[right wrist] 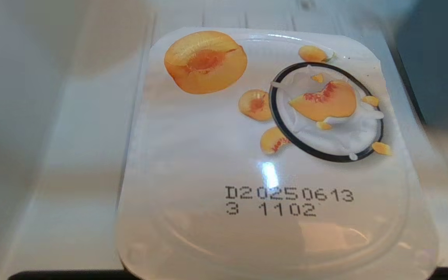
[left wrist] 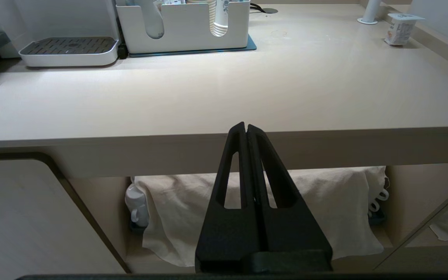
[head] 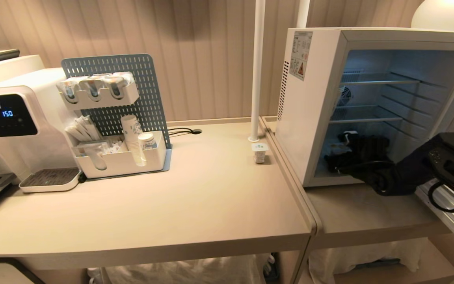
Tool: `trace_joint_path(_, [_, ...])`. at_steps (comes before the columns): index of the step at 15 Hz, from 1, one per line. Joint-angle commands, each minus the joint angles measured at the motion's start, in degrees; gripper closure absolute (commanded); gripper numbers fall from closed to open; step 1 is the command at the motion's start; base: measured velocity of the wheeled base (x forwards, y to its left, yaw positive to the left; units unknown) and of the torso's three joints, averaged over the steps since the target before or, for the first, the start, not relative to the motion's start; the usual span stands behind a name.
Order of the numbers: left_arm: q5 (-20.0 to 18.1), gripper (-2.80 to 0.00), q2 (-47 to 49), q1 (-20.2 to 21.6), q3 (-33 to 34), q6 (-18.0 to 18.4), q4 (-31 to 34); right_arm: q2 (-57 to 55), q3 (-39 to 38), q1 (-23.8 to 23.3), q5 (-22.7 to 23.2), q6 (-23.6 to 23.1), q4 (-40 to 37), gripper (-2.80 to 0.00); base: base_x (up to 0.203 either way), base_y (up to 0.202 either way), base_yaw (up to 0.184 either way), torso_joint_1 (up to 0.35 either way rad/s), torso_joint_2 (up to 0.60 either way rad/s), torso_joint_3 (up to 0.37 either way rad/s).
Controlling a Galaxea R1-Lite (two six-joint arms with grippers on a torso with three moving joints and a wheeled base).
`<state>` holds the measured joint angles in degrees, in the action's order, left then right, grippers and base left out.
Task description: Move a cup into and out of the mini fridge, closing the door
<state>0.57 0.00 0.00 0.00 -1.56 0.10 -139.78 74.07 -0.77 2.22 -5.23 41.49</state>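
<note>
The right gripper (head: 347, 156) sits deep in the bottom of the open mini fridge (head: 313, 118), with the peach-lidded yogurt cup (right wrist: 270, 155) right under its wrist. Whether it has hold of it I cannot tell. The left gripper (left wrist: 246, 126) hangs pressed shut and empty by the table's (left wrist: 224, 97) front edge.

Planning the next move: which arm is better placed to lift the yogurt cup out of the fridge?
Right. The right hand sits in the bottom of the mini fridge, directly over the yogurt cup. The left hand hangs shut at the table front edge, far off.
</note>
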Motion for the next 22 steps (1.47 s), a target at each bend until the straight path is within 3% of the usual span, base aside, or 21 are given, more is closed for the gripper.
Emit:
trace_joint_path(1, [0.0,0.00,0.1,0.0,0.1,0.0,0.0,3.9,-6.8,0.1,0.5,-0.1,5.2,0.00,0.000,0.000,0.000,0.000,0.00,0.000])
trace_joint_path(8, [0.0,0.00,0.1,0.0,0.1,0.0,0.0,14.1,-20.0,-0.1,1.8,0.2,12.0,0.00,0.000,0.000,0.000,0.000,0.00,0.000])
trace_joint_path(12, [0.0,0.00,0.1,0.0,0.1,0.0,0.0,28.6,-34.0,-0.6,4.4,0.4,13.6,0.00,0.000,0.000,0.000,0.000,0.00,0.000])
trace_joint_path(18, [0.0,0.00,0.1,0.0,0.1,-0.1,0.0,53.8,-53.7,-6.7,9.4,1.7,15.5,0.00,0.000,0.000,0.000,0.000,0.00,0.000])
trace_joint_path(22, [0.0,0.00,0.1,0.0,0.1,0.0,0.0,76.0,-61.6,-9.1,11.4,1.9,9.9,0.00,0.000,0.000,0.000,0.000,0.00,0.000])
